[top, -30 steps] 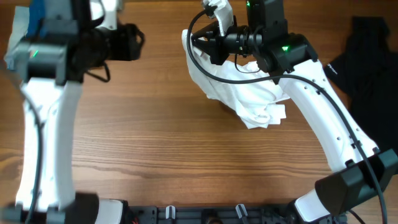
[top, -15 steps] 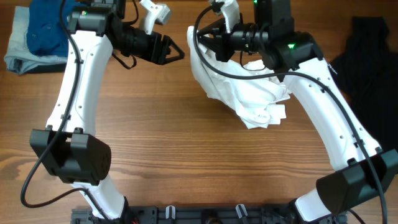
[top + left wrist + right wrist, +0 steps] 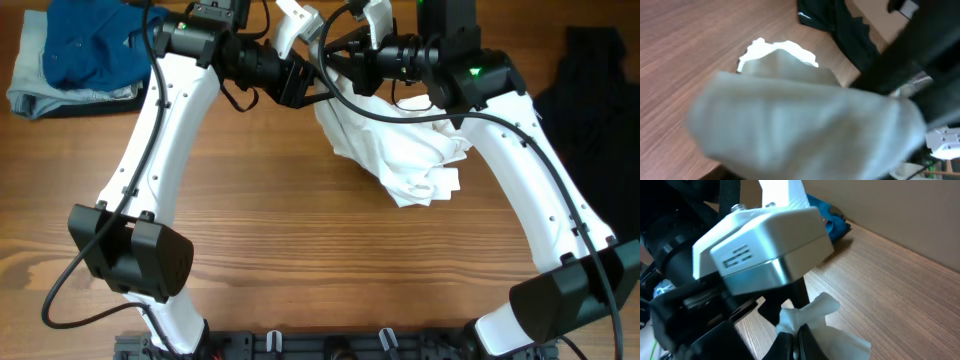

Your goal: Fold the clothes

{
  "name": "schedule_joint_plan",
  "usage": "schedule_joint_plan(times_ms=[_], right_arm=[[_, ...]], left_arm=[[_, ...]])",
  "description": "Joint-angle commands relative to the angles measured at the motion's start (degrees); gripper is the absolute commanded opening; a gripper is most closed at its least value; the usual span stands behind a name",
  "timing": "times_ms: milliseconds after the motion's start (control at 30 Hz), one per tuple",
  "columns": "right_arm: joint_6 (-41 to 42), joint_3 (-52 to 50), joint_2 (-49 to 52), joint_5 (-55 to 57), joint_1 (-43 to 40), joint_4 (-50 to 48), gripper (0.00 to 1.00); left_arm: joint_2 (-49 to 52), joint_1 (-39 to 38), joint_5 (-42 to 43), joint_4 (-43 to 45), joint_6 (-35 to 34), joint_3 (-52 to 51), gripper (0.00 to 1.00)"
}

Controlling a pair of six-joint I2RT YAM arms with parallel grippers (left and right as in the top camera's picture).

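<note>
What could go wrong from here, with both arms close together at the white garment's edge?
The right jaws pinch only a small tip of the white garment; it may slip out.
The left jaws sit almost against the right jaws, so the arms could collide.
The garment is bunched, so pulling may tangle it.

The shirt (image 3: 405, 150) lies on the table (image 3: 250, 250), in its far half and just right of the middle. A second garment (image 3: 590, 80) lies well apart from it, at the far right corner and along the right edge. A pile of clothes (image 3: 60, 60) sits in the far left corner. The left gripper (image 3: 300, 82) and right gripper (image 3: 335, 62) meet at the shirt's far left end, near the far edge.
</note>
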State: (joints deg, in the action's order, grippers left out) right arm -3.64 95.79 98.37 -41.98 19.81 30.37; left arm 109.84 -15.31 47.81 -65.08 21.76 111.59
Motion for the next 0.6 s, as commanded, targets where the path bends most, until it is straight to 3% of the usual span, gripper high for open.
schedule_joint_plan(times_ms=[0,67,300,567], right_arm=[[0.8,0.3,-0.4,-1.5,-0.1,-0.6,0.04],[0.8,0.3,-0.4,-1.5,-0.1,-0.6,0.04],[0.8,0.3,-0.4,-1.5,-0.1,-0.6,0.04],[1.0,0.3,-0.4,-1.5,-0.1,-0.8,0.04]], left_arm=[[0.8,0.2,-1.4,1.0,-1.7,0.1,0.48],[0.8,0.2,-1.8,2.0,-3.5,0.0,0.44],[0.8,0.2,-3.6,3.0,-4.7,0.1,0.15],[0.8,0.3,-5.7,2.5,-4.7,0.1,0.14]])
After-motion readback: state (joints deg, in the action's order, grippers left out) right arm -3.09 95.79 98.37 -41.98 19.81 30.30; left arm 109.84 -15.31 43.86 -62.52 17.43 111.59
